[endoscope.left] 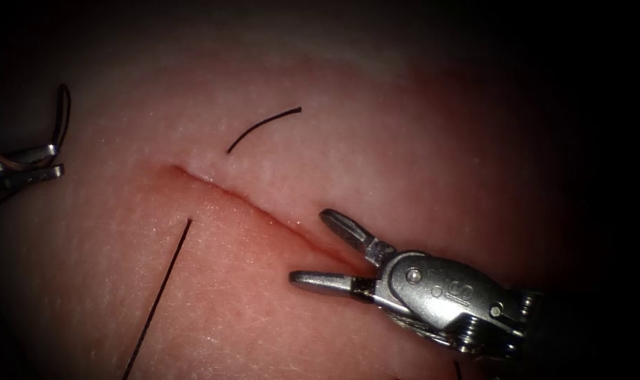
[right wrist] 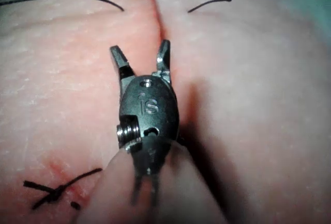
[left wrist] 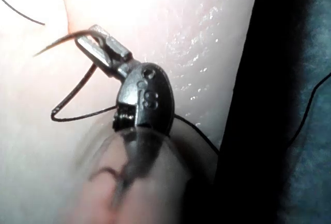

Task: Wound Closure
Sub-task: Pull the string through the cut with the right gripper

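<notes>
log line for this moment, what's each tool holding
left tool: shut on needle | right tool: open, empty, over cut | needle: off tissue

Endoscope above and in front, wrist views close along shafts; all share the cut [endoscope.left: 264, 211]

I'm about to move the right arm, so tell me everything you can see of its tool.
The right arm's tool is a small grey metal needle driver with a rounded, stamped wrist block and two short tapered jaws. The jaws stand open and hold nothing. It comes in low from the right, its tips spread over the cut in the tissue, one on each side in the endoscope view.
</notes>
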`<action>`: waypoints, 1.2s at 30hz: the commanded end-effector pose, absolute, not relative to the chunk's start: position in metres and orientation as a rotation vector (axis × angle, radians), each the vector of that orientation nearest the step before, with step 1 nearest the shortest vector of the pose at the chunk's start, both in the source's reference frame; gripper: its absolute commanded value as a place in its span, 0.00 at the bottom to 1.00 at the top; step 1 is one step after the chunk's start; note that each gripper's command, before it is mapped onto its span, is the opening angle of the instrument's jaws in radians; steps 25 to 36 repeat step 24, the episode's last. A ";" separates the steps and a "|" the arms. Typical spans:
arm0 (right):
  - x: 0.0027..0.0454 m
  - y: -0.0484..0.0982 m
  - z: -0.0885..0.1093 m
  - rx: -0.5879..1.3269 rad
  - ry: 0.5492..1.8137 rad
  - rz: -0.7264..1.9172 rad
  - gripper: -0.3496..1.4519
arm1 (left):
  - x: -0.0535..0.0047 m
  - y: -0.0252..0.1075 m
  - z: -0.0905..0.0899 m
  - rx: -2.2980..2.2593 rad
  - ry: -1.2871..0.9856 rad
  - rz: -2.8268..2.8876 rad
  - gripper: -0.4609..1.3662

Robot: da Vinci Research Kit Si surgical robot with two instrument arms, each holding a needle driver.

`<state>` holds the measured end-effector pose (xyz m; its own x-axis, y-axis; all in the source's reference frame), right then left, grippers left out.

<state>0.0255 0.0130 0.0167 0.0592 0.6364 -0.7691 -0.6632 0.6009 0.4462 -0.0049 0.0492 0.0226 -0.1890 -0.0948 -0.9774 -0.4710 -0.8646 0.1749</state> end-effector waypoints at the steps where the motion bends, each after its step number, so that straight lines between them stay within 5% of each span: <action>1: 0.0249 0.013 0.017 -0.037 1.139 1.011 0.73 | -0.0049 0.049 0.022 -1.823 0.692 2.161 0.06; 36: 0.0229 0.014 0.018 -0.051 1.127 1.069 0.73 | -0.0056 0.050 0.022 -1.899 0.777 2.202 0.06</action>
